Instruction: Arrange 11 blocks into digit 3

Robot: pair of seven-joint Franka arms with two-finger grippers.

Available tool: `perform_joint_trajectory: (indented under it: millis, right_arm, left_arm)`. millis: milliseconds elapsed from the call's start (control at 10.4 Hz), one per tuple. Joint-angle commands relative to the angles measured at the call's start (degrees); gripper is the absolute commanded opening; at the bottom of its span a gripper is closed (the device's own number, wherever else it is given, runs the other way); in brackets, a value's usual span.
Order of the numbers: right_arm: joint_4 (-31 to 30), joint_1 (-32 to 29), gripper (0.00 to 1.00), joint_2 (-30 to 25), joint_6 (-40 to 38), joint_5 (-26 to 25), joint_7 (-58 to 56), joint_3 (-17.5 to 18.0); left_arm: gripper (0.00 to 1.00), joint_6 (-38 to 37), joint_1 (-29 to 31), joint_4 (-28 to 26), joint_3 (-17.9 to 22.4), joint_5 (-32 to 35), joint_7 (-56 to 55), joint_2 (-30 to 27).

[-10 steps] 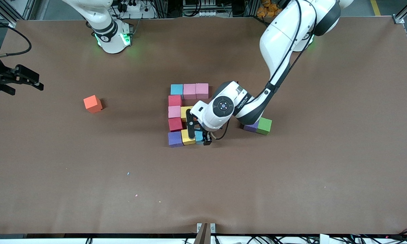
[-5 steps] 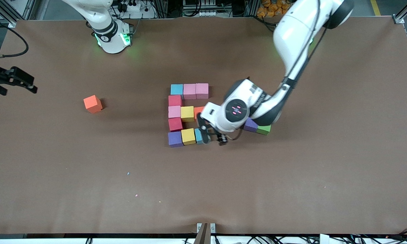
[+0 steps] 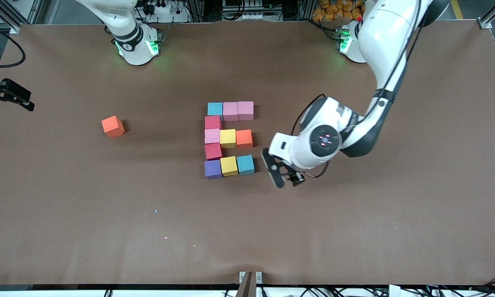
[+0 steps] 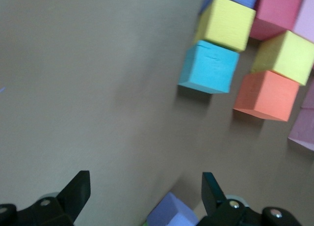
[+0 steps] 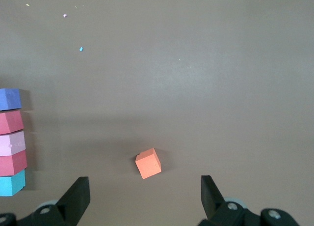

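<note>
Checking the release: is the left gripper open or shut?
Open: the left gripper shows its fingers spread apart, holding nothing, beside the light blue block.

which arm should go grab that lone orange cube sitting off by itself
Right. The right gripper, open, hangs at the right arm's end of the table, and the stray orange cube lies toward that end. The left gripper, open, hovers beside the block figure, much farther off.

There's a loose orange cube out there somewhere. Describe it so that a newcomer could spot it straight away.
Start at the block figure in the middle of the table, then look toward the right arm's end. The loose orange cube sits alone there on bare tabletop, touching nothing, slightly turned. The other orange cube is packed into the figure's middle row beside a yellow cube.
</note>
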Motion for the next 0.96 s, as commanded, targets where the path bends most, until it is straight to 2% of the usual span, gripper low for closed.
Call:
perform_joint_trajectory:
  millis: [0,193,289,386,482,578,675,868]
  right_arm:
    - [1.6,1.3,1.00,0.5,-0.6,0.1,1.1,0.6]
    - [2.2,1.3,1.00,0.5,-3.2,2.2,1.2,-0.7]
    - [2.2,4.0,1.00,0.5,-4.2,3.6,0.6,-5.9]
    - [2.4,11.5,1.00,0.5,-4.2,3.7,1.1,-13.2]
    - [2.3,12.0,1.00,0.4,-4.1,3.7,1.1,-14.6]
    - [2.4,11.8,1.00,0.4,-4.4,3.7,1.1,-14.6]
    - [2.4,11.7,1.00,0.5,-3.7,3.7,1.1,-13.4]
    - [2.4,11.9,1.00,0.5,-1.2,3.6,2.7,-11.4]
  left_arm:
    - [1.00,-4.3,0.5,-1.1,-0.1,0.0,-11.1,-3.8]
    - [1.00,-8.6,1.7,-1.1,-0.2,-0.1,-20.2,-5.7]
    - [1.00,-9.9,2.3,-1.1,-0.2,-0.1,-24.9,-6.5]
    - [1.00,-11.3,2.2,-1.0,-0.1,-0.1,-29.7,-7.8]
    - [1.00,-12.8,2.4,-1.0,0.0,0.1,-34.5,-8.6]
    - [1.00,-14.1,2.8,-1.2,0.1,-0.1,-38.7,-10.2]
    - [1.00,-14.2,2.0,-2.7,2.2,-0.3,-43.4,-13.0]
    - [1.00,-14.2,2.5,-7.7,4.2,-1.4,-48.7,-19.8]
